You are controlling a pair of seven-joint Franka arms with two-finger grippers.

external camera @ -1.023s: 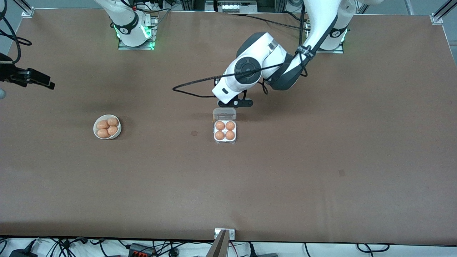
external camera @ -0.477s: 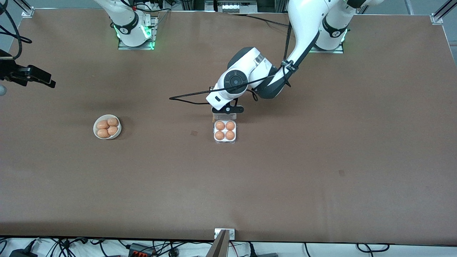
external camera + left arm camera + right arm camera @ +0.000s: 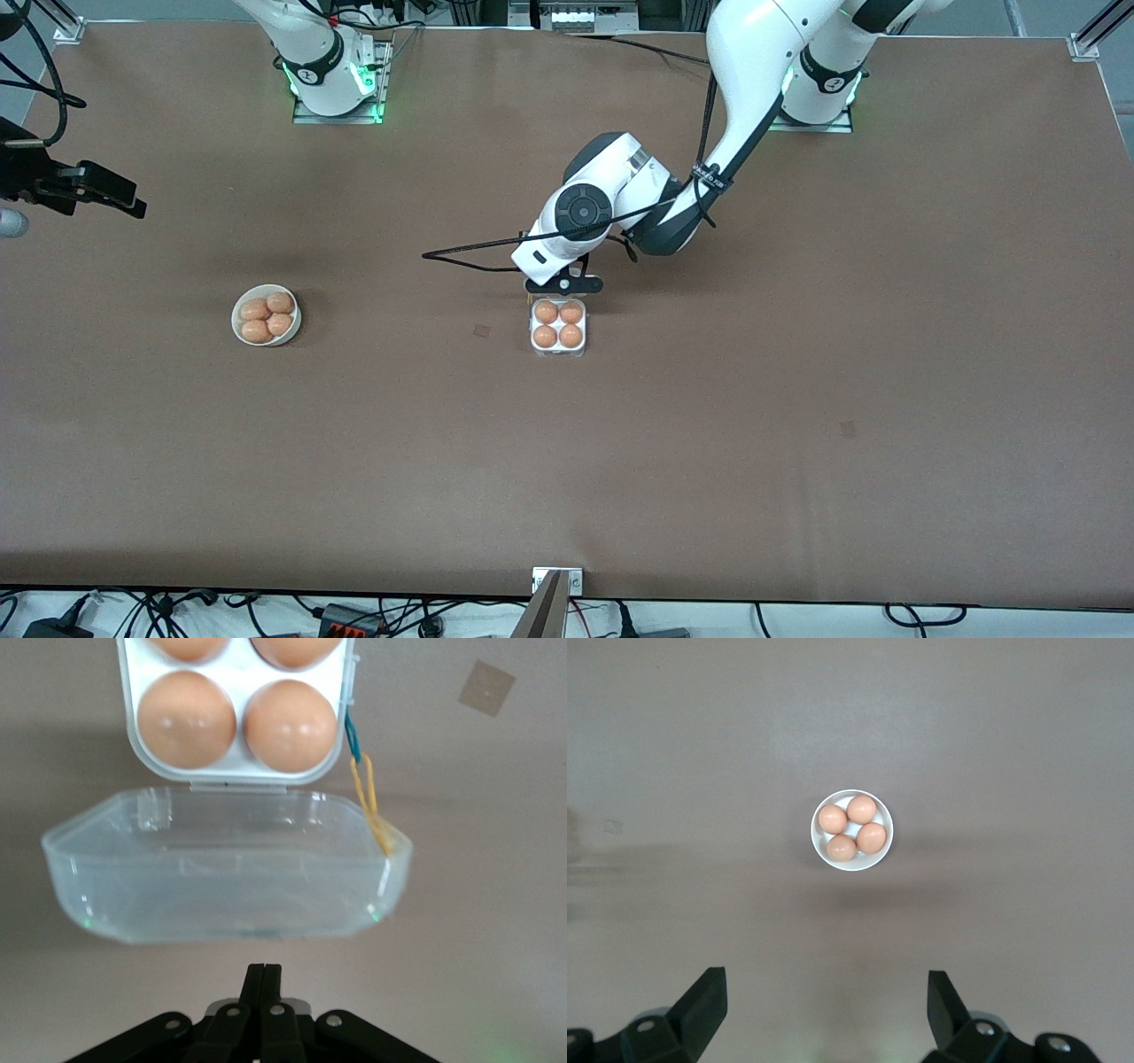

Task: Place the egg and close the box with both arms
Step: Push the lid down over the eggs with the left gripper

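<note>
The clear egg box (image 3: 558, 326) sits mid-table with a brown egg (image 3: 546, 312) in every cell. Its transparent lid (image 3: 226, 868) lies open, hinged back toward the robots' bases. My left gripper (image 3: 564, 285) is low over the lid's outer edge, shut and empty. In the left wrist view the shut fingertips (image 3: 263, 974) point at the lid's rim, with the box base (image 3: 232, 771) just past it. My right gripper (image 3: 115, 197) hangs open and empty, high over the right arm's end of the table, and waits.
A round white bowl (image 3: 266, 315) with several brown eggs stands toward the right arm's end; it also shows in the right wrist view (image 3: 852, 830). A yellow and blue band (image 3: 365, 793) hangs at the box's hinge corner. A black cable (image 3: 469, 251) loops from the left wrist.
My left gripper has come down to the open lid's edge. The right gripper has shifted only slightly. Box and bowl have not moved.
</note>
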